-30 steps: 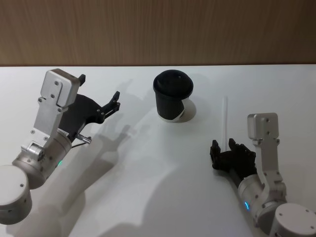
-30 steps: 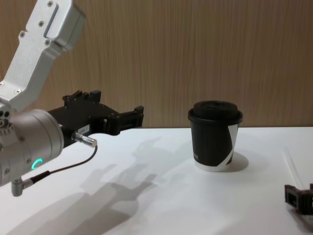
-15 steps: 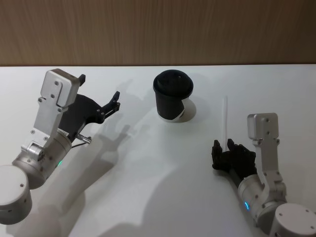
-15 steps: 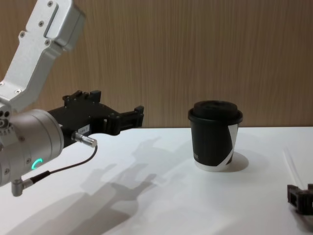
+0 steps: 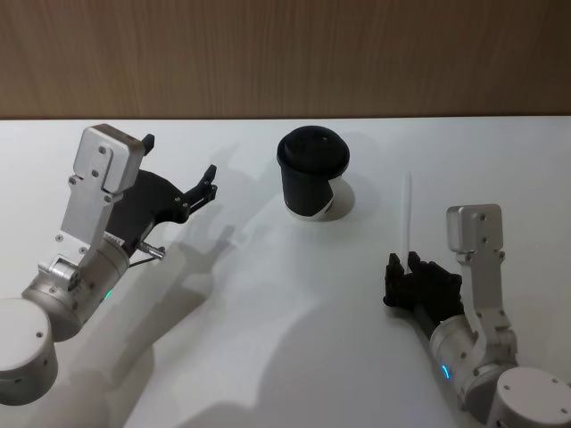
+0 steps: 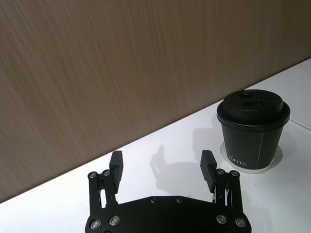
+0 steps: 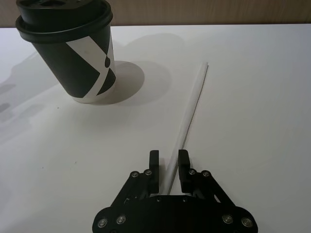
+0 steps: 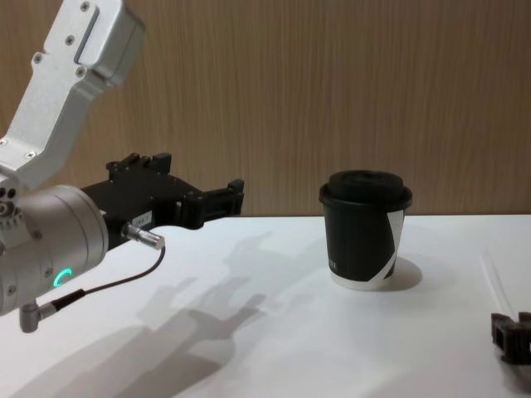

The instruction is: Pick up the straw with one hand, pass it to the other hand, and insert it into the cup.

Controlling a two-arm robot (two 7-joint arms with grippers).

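Right claw (image 7: 168,158) stayed put, low on counter (image 5: 268,339), pinched narrow on straw (image 7: 192,104) at its near end; straw lies flat, right of cup (image 5: 312,174). Left claw (image 6: 162,159) spread wide, empty, hovering left. Risk: grip far off-centre, so straw could pivot or slip on lifting.

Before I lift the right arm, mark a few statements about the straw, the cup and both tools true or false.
1. The straw is standing in the cup. False: it lies on the table, to the cup's right.
2. The right tool has the straw's near end between its fingers. True.
3. The left tool is open and holds nothing. True.
4. The cup lies on its side. False: it stands upright with its lid on.
5. The left tool is touching the cup. False: it is apart from it, to the cup's left.
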